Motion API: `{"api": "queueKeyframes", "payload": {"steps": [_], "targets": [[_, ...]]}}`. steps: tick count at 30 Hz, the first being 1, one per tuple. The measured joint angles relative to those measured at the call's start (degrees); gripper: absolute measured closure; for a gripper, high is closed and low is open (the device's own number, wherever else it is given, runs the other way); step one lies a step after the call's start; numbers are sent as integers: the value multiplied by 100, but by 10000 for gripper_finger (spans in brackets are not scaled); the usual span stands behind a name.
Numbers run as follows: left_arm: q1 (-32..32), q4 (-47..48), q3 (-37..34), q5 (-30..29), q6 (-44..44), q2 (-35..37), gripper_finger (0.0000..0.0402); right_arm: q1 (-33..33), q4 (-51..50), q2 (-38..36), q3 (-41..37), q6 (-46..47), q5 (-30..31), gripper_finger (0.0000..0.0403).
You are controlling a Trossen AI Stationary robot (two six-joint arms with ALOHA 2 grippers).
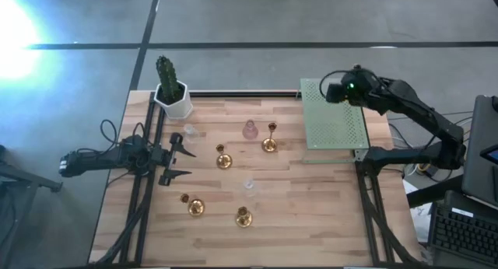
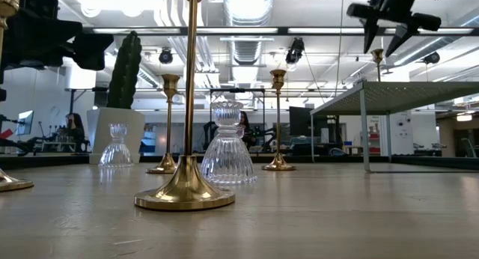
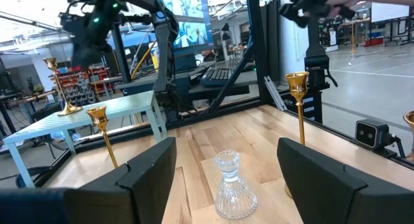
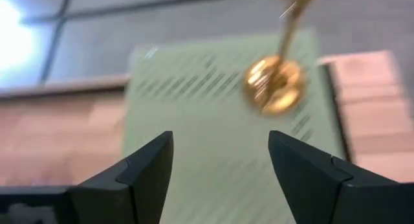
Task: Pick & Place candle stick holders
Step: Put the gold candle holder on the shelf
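From above, several shiny gold candle stick holders with round bases and thin stems stand spread over the middle of the wooden table, along with a pinkish glass one and a clear glass one nearer the white pot with the cactus at upper left. The left gripper sits at the table's left edge, fingers spread and empty. The right gripper hovers over the green perforated platform at upper right.

At table level, a tall gold holder fills the centre foreground with a ribbed clear glass holder just behind it; the right gripper hangs at upper right above the platform.

The left wrist view shows wide-open fingers with a clear glass holder on the table between them, untouched.

The right wrist view shows parted, empty fingers above the green platform, where one gold holder stands in the upper right.
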State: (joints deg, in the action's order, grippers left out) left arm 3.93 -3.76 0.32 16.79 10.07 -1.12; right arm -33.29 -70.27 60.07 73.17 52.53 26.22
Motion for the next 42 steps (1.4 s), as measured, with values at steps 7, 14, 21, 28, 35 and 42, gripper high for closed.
{"api": "queueKeyframes", "payload": {"steps": [7,14,21,28,35,42], "targets": [[-1,-1,0,1,0,-1,128,1591,-106,-394,218,418,-247,193],[0,0,0,1,0,-1,128,3728,60,-256,892,881,412,232],[0,1,0,1,0,0,128,5441,186,351,1764,744,1443,279],[0,1,0,1,0,-1,128,6475,167,1092,2240,959,1639,333],[-1,1,0,1,0,-1,128,7321,202,2023,2493,1539,1600,376],[0,-1,0,1,0,-1,128,8009,512,3177,2965,1888,1622,394]]}}
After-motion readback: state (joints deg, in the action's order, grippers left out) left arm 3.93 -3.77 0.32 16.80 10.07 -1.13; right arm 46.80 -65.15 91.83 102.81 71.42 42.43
